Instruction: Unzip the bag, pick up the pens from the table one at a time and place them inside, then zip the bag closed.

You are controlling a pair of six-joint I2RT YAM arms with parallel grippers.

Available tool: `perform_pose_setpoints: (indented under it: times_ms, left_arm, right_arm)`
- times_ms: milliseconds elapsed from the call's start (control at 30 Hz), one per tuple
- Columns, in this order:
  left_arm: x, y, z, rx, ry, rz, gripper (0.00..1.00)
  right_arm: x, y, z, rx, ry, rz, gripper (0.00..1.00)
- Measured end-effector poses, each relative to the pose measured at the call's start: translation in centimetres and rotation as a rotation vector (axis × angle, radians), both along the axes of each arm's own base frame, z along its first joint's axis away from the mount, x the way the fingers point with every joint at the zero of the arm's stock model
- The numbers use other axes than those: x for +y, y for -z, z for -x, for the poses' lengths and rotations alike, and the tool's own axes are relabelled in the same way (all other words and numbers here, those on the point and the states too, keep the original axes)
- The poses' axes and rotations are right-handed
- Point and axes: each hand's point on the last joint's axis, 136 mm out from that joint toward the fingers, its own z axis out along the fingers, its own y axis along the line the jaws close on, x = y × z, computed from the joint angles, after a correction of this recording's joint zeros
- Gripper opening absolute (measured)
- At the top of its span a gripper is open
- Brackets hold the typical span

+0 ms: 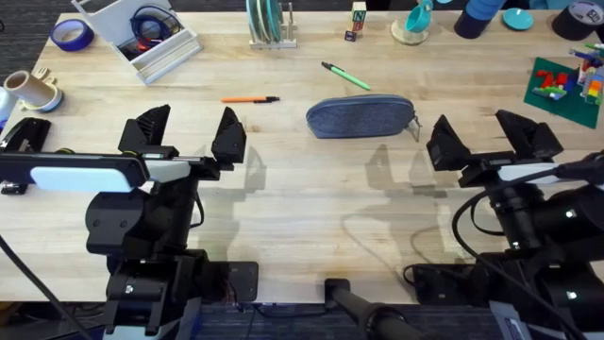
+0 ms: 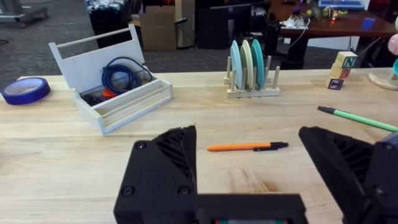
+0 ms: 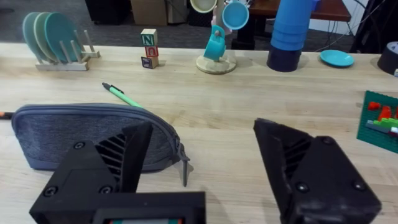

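I had 2 tools over the counter point(image 1: 311, 189), and neither held anything. My left tool point(image 1: 189, 132) hung with its fingers spread wide, just short of the orange pen point(image 1: 250, 99). My right tool point(image 1: 491, 137) was spread wide too, just beside the zipper-pull end of the bag point(image 1: 360, 116).

The bag lay on its side near the middle of the counter, and its zipper looked fully closed, the pull point(image 3: 185, 168) hanging off the end nearest my right tool. The orange pen lay flat on the wood to the bag's left, well apart from it. The green pen point(image 1: 345, 76) lay at a slant just beyond the bag, near it but not touching.

By my reading, nothing of the job was done yet. The bag had not been unzipped and both pens were out on the counter. All 3 stages remained: opening the zipper, putting in the 2 pens 1 at a time, and zipping shut. I judged the zipper pull to be my first target, with my right tool best placed for it.
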Motion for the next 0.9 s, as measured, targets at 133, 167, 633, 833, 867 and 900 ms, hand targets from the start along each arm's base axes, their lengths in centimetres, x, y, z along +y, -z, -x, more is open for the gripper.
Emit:
perform_pose_setpoints:
  times_ms: [133, 167, 633, 833, 867, 900]
  left_arm:
    - [0.0, 0.0, 0.0, 0.002, 0.0, 0.0, 0.995]
    - [0.0, 0.1, 0.0, 0.003, 0.0, 0.0, 0.995]
    - [0.0, 0.1, 0.0, 0.003, 0.0, 0.0, 0.995]
    - [0.0, 0.1, 0.0, 0.003, 0.0, 0.0, 0.994]
    - [0.0, 0.1, 0.0, 0.003, 0.0, 0.002, 0.994]
    - [0.0, 0.1, 0.0, 0.003, 0.0, 0.005, 0.994]
  right_arm:
    - [0.0, 0.0, 0.0, -0.001, -0.003, 0.0, 0.995]
    - [0.1, 0.0, 0.0, 0.0, -0.003, 0.0, 0.995]
    - [0.1, -0.7, 0.0, -0.027, -0.004, 0.0, 0.996]
    - [0.1, -0.7, 0.0, -0.025, -0.008, -0.001, 0.995]
    - [0.1, -0.9, 0.0, -0.026, -0.008, 0.0, 0.995]
    - [0.1, -1.2, 0.1, -0.032, -0.008, 0.0, 0.995]
